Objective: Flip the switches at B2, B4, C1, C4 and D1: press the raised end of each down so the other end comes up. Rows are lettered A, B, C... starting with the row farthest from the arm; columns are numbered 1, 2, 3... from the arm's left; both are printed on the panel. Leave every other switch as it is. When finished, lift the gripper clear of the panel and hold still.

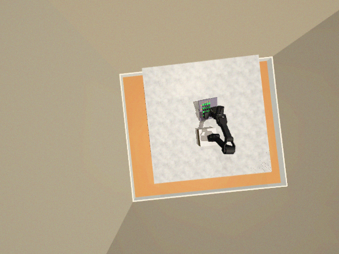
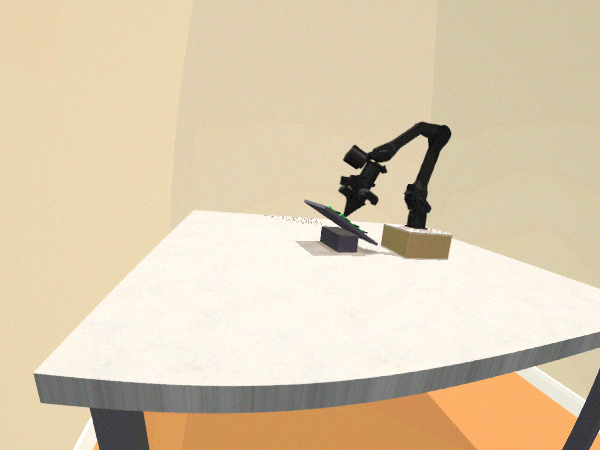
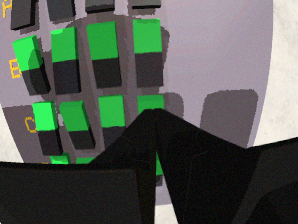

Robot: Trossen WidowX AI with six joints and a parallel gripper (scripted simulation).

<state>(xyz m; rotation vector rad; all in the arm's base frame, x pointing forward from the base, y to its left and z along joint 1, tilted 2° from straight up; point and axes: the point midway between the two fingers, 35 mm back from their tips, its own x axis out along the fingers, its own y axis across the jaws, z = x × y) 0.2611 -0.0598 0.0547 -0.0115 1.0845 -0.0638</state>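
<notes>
The purple switch panel is tilted on a dark block. It carries rows of green-and-black rocker switches, with yellow row letters at its left edge. In the wrist view, row B runs from B1 to B4, and C1 stands below at the left. My gripper is shut and empty. Its tips sit over the far half of C4 on the right of row C, close to or touching the panel. My fingers hide part of row D.
The arm stands on a tan box next to the panel on the white table. An orange floor surrounds the table.
</notes>
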